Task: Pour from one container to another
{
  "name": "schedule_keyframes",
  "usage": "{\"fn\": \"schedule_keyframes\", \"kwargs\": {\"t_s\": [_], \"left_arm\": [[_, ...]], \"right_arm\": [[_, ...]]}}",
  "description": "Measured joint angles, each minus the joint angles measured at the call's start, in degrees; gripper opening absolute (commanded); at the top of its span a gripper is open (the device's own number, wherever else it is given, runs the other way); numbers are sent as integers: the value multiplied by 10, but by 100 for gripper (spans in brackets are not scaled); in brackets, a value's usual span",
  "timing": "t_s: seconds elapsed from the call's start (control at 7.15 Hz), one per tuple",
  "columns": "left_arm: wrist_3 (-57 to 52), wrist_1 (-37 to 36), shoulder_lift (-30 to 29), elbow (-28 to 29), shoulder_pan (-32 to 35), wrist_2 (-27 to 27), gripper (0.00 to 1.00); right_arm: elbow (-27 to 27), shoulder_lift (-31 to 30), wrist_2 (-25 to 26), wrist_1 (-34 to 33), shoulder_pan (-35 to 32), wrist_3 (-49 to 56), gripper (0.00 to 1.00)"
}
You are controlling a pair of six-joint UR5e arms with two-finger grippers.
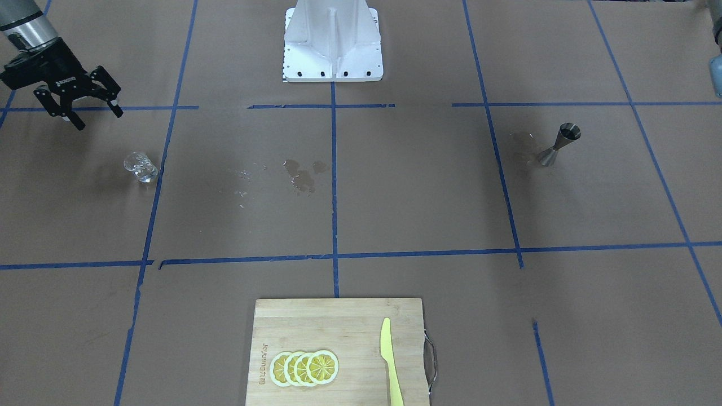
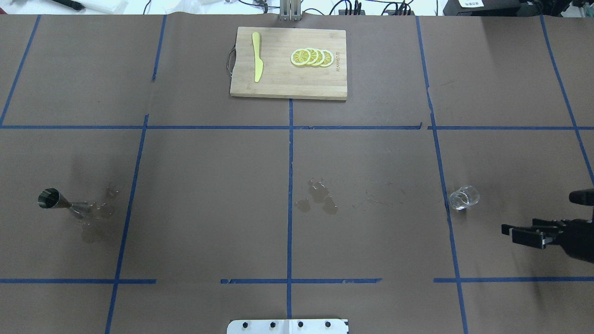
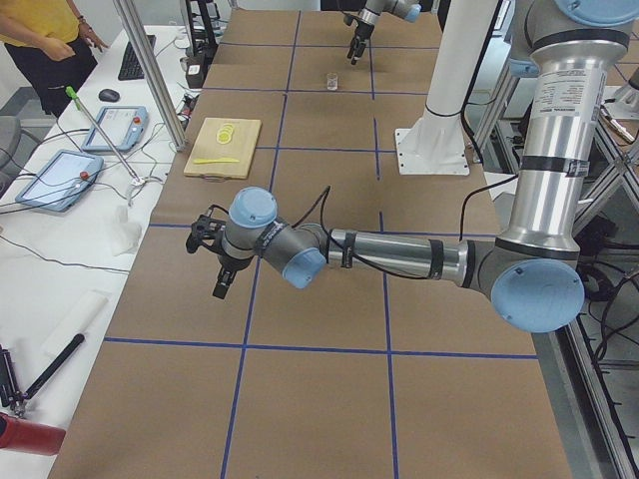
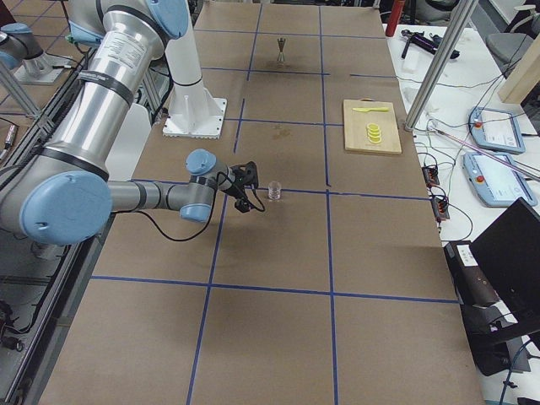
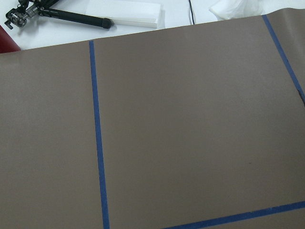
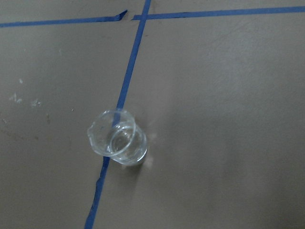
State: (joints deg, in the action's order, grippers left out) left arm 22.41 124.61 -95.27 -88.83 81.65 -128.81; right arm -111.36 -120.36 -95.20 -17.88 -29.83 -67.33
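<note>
A small clear glass [image 1: 141,167] stands upright on a blue tape line at the robot's right side of the table, also seen as the glass [image 2: 463,198] and close up as the glass [image 6: 119,140]. My right gripper [image 1: 98,117] hovers open and empty a short way from it, toward the robot's base; the same gripper [image 2: 510,234] shows at the overhead view's right edge. The metal jigger [image 1: 558,145] stands upright far across the table, the jigger [image 2: 60,202]. My left gripper [image 3: 215,264] shows in the exterior left view, and I cannot tell its state.
A wooden cutting board [image 2: 287,86] with lemon slices [image 2: 312,57] and a yellow knife [image 2: 256,62] lies at the far edge. Wet patches [image 2: 320,199] mark the paper mid-table, and more wet patches [image 2: 100,213] lie beside the jigger. The robot's base plate [image 1: 333,51] is central.
</note>
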Motion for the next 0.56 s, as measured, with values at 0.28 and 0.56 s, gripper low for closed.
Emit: {"fn": "schedule_keyframes", "kwargs": {"t_s": [0.28,0.56], "left_arm": [[-1,-1,0,1,-1,0,100],[-3,-4,0,2,0,-1,100]], "right_arm": [[4,34,-191,-80,-198,97,100],[5,104,-312,-253,-360,264,100]]}}
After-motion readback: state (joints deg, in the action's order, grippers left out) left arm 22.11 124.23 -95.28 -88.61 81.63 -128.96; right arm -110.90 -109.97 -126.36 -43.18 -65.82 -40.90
